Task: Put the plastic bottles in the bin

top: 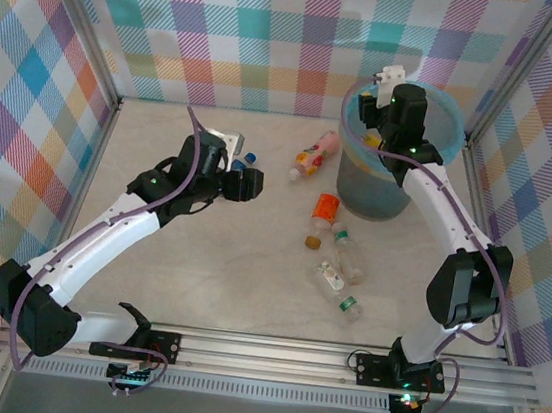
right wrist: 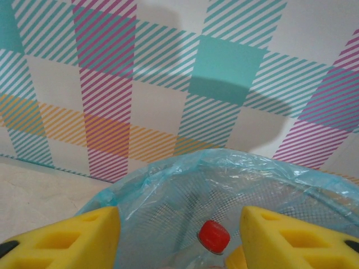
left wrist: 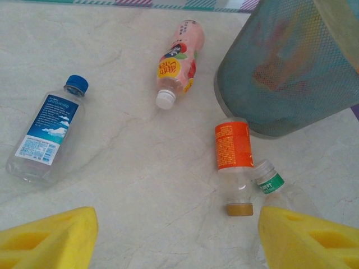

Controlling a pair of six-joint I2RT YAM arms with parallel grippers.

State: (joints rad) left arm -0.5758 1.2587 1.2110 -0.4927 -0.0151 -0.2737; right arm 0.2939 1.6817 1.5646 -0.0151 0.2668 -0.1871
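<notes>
My left gripper (top: 243, 181) hovers open over the table, its yellow fingers (left wrist: 45, 238) wide apart with nothing between them. A blue-labelled clear bottle (left wrist: 47, 131) lies to its left. Ahead lie a pink bottle (left wrist: 178, 61), an orange-labelled bottle (left wrist: 234, 147) and a green-labelled clear one (left wrist: 270, 179) beside the bin (left wrist: 286, 73). My right gripper (top: 390, 98) hangs open above the bin (top: 398, 171), whose light blue bag (right wrist: 224, 174) shows below. A red-capped bottle (right wrist: 213, 235) lies inside the bin, untouched by the fingers (right wrist: 297, 241).
One more clear bottle lies on the table in front of the bin. Checkered walls close the table on three sides. The metal rail (top: 268, 352) runs along the near edge.
</notes>
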